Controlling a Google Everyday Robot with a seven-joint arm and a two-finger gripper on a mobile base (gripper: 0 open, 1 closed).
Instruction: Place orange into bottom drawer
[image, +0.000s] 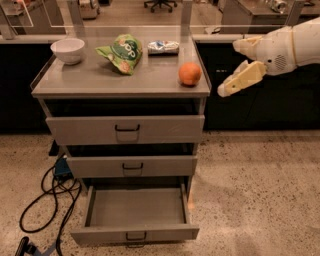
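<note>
The orange (190, 74) sits on the right front of the grey cabinet's top (100, 82). The bottom drawer (135, 234) is pulled out, and its shallow tray is empty. The two drawers above it are pushed in. My gripper (229, 69) hangs in the air just right of the cabinet, at about the orange's height and a short way from it. It is open and empty, with one cream finger (240, 80) slanting down towards the cabinet's corner.
On the cabinet top stand a white bowl (68, 50) at the back left, a green snack bag (121, 52) in the middle and a small packet (163, 47) behind the orange. Black cables (47, 200) lie on the floor at the left. Dark counters stand behind.
</note>
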